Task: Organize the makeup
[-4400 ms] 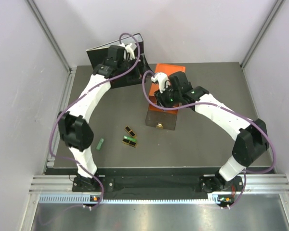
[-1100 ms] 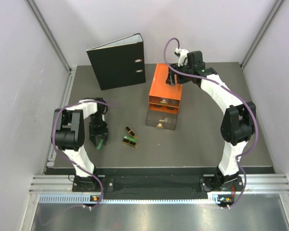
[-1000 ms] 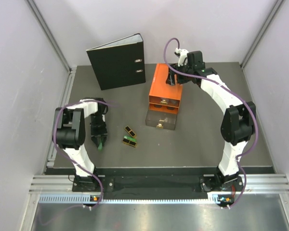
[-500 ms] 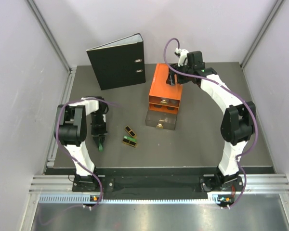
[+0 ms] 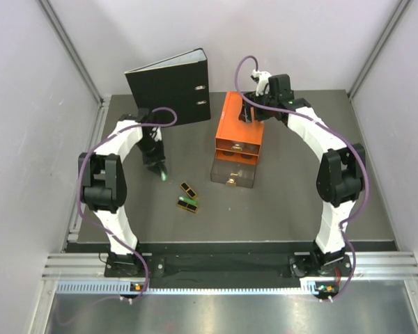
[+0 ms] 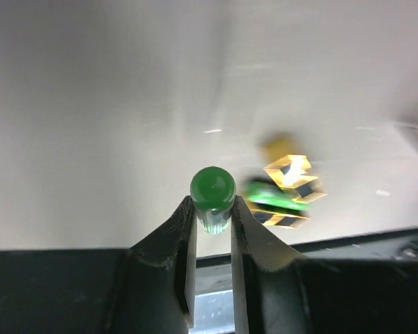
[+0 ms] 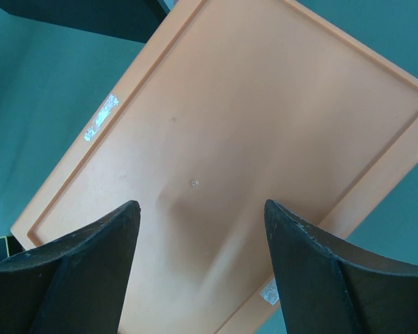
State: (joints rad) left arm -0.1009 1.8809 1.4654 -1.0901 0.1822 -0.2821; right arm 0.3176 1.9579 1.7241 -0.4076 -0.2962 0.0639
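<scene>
We see the left gripper (image 5: 160,171) pinching a small green plastic stick (image 6: 212,189) by its sides, held above the dark grey table (image 5: 299,195) to the left of the orange plastic drawer box (image 5: 238,129). Two small black cases with gold and green (image 5: 187,204) lie on the table, left of that box and nearer to the arm bases, close to its pulled-out clear drawer (image 5: 233,174). The right gripper (image 7: 202,243) hangs over the box's flat top, fingers spread apart and holding nothing.
</scene>
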